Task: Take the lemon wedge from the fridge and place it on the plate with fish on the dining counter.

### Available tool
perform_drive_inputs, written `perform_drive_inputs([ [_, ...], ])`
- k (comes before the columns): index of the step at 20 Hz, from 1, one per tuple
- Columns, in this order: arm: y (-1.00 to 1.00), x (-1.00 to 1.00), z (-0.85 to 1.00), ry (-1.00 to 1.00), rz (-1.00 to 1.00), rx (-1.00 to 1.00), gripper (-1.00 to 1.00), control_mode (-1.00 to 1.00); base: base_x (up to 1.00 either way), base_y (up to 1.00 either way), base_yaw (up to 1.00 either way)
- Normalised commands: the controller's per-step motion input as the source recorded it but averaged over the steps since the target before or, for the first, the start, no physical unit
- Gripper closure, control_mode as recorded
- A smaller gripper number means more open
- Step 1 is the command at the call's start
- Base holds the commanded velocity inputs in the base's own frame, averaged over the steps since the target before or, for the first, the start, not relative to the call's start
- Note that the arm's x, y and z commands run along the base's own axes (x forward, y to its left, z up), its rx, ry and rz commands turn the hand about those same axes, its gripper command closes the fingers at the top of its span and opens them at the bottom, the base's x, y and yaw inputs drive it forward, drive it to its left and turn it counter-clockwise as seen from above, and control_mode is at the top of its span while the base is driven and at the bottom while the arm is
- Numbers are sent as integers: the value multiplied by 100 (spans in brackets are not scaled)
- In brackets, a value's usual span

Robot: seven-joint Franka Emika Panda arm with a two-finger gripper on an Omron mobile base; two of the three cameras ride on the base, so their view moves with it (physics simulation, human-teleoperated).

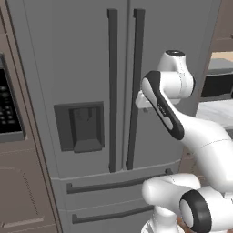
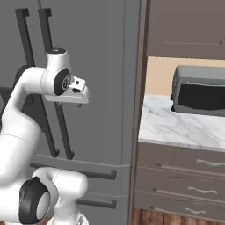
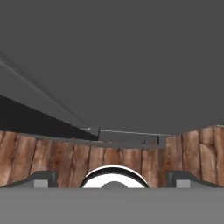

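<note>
Two doors on the fridge are shut; your gripper, jaws apart, empty, hangs beside the right handle ahead, likely to pull.

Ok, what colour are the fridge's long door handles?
Dark charcoal handles against the lighter grey fridge, clearest in the left base view.

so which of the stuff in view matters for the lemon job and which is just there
For the job:
fridge, doors shut
gripper, open, close to the fridge's right-hand door

Just there:
toaster oven
marble counter
microwave
</note>
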Motion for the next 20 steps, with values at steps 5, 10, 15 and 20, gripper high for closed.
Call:
perform_drive_inputs([
  [5,0,0,0,0,0,0,-100,100,-59,49,0],
  [10,0,0,0,0,0,0,-100,100,-37,55,0],
  [15,0,0,0,0,0,0,-100,100,-48,27,0],
  [20,0,0,0,0,0,0,-100,100,-68,0,0],
])
